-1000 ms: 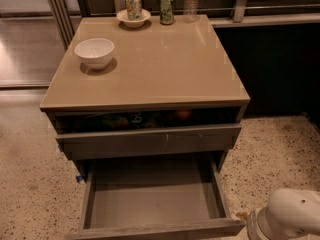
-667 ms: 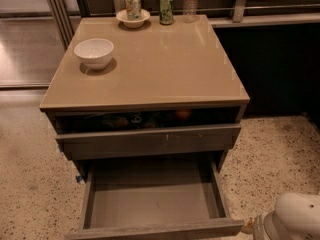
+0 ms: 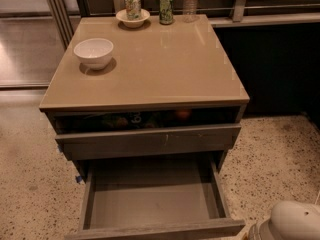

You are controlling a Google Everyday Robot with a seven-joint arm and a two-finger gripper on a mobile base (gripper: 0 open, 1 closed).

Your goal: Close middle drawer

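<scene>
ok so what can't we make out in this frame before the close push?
gripper: out of the camera view; only a white rounded arm part shows at the bottom right corner.
middle drawer: its front is cut off by the bottom edge.
top drawer: contents shadowed under the tabletop, unidentifiable.
cans: labels too small to read.

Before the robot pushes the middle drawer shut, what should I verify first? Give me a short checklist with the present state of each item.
1. Middle drawer is pulled out: ok, it is wide open.
2. Its box is empty, with nothing to jam: ok.
3. Top drawer is out of the path: ok, it sits above, only slightly open.
4. Gripper is in view: not ok; only a white robot part shows at lower right.
5. Gripper is lined up with the drawer front: cannot tell.
</scene>
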